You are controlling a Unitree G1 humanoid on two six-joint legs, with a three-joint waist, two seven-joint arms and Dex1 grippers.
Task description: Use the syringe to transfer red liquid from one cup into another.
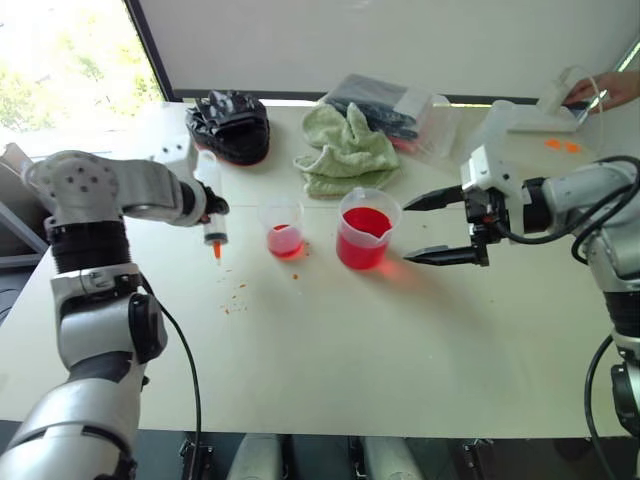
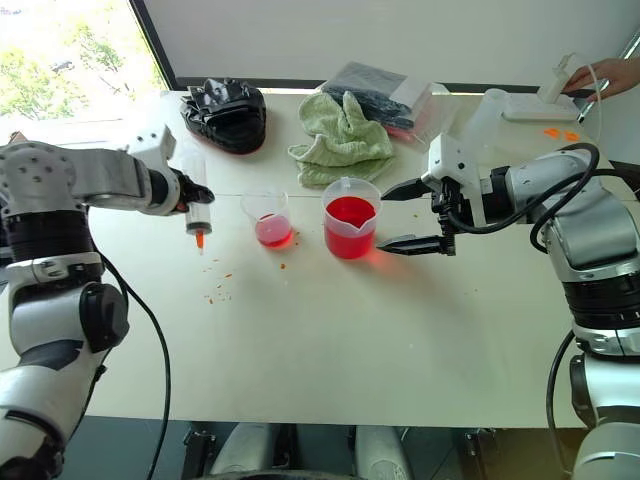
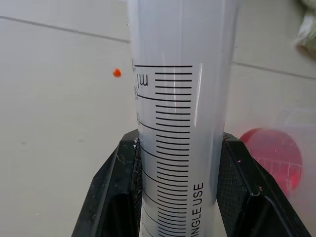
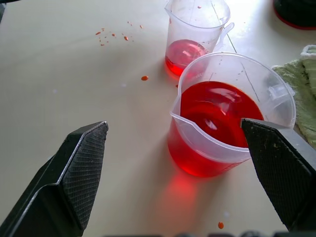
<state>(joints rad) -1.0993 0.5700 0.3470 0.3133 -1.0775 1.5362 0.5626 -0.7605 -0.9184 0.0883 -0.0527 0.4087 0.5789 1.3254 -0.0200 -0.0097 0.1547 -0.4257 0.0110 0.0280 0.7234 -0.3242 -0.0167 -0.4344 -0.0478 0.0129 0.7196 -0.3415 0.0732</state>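
On table (image 1: 420, 330): two cups, beaker (image 1: 366, 228), small cup (image 1: 283, 227); one syringe (image 1: 212, 212) clenched in left tool (image 3: 180, 163); right tool (image 1: 432, 228) released.

Bright daylight from the window (image 1: 60, 70) — overexposed there, soft shadows elsewhere.

- You can't see the syringe (image 3: 177, 123) whole in the left wrist view: its barrel runs off at both ends, hiding plunger and tip.
- The black fingers (image 3: 111, 197) cover its sides.
- A person's hand (image 1: 610, 88) at the far right is cut off by the edge.
- The specks (image 1: 235, 295) on the tabletop (image 1: 350, 350) are too small to identify.
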